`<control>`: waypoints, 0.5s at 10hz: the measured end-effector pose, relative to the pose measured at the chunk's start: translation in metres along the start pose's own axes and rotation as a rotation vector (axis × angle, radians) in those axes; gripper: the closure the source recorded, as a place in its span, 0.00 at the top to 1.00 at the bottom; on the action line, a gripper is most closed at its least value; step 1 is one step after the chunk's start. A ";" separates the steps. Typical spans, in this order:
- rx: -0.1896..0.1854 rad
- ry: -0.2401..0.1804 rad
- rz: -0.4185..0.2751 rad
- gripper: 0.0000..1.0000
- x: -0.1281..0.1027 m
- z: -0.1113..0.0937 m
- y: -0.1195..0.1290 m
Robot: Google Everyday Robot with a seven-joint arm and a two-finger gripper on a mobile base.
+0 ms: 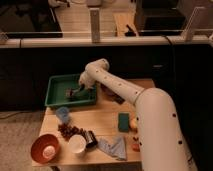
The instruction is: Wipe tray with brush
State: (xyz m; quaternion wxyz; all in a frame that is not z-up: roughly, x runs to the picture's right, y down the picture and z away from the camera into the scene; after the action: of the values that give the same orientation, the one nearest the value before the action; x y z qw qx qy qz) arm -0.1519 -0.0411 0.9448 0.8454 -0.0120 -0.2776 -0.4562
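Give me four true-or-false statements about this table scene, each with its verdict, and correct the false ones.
1. The end effector is down inside the green tray. True.
2. The dark-green sponge lies in the tray. False: it lies on the table, outside the tray.
3. The orange bowl stands beside the white cup. True.
4. The brush lies next to the orange bowl. False: it is in the tray, at the end effector.
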 end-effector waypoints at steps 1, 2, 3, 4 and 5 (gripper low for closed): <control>0.000 0.000 0.000 0.00 0.000 0.000 0.000; -0.001 -0.001 0.001 0.00 0.000 0.001 0.001; -0.001 -0.001 0.001 0.00 0.000 0.001 0.001; -0.001 -0.001 0.001 0.00 0.000 0.001 0.001; -0.001 -0.001 0.001 0.00 0.000 0.001 0.001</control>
State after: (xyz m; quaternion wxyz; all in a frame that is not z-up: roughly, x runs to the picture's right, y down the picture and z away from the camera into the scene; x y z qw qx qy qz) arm -0.1515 -0.0403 0.9455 0.8456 -0.0127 -0.2777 -0.4558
